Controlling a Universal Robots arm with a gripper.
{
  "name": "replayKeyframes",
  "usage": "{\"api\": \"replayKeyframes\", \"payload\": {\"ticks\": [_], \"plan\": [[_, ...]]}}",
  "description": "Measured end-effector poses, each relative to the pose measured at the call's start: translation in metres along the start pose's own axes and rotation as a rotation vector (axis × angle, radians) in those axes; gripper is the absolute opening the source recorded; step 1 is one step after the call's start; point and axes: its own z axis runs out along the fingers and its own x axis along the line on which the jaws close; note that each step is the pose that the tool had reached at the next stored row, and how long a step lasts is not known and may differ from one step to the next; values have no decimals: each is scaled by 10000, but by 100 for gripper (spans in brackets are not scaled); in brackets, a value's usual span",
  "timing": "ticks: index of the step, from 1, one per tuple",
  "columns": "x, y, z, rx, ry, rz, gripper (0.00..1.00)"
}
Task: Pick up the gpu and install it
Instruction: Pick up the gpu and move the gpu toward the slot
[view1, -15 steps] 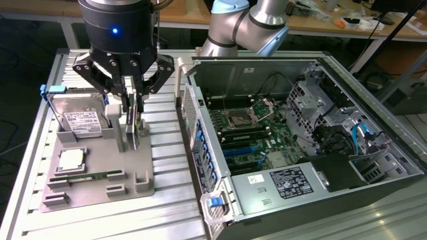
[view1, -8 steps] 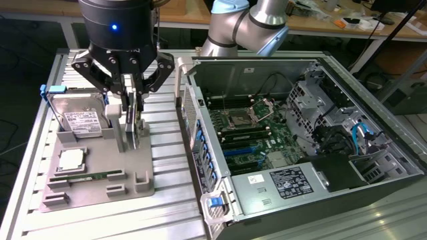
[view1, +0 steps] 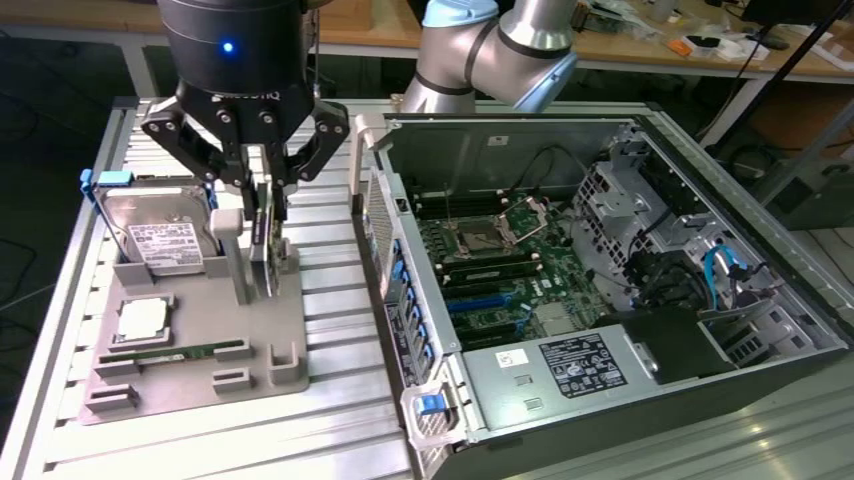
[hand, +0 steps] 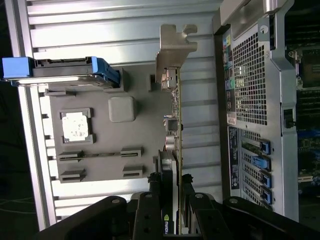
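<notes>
Pincer (view1: 254, 225) grips upright gpu (view1: 271, 270) between hard drive (view1: 158, 235) and case (view1: 400, 330).

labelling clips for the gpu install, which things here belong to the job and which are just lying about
Job: graphics card between the jaws, open computer case.
Lying about: hard drive, processor chip, memory stick.

Claw (view1: 258, 222) sits over grey parts tray (view1: 200, 385) on slatted bench (view1: 334, 420), fingers pinching the gpu (view1: 271, 268), which is held upright on edge above the tray. Hard drive (view1: 163, 240) just beside it, toward the exterior view's left. Open computer case (view1: 747, 330) on the right, motherboard (view1: 501, 270) exposed.
</notes>
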Motion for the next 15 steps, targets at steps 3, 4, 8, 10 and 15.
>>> {"api": "replayKeyframes", "payload": {"ticks": [3,4,8,10,15], "plan": [[0,1,-13,36,-4,-1,27],[0,2,-17,48,-4,-1,27],[0,5,-31,93,-8,-2,27],[-1,5,-40,119,-9,-4,27],[0,11,-53,178,-14,-5,27]]}}
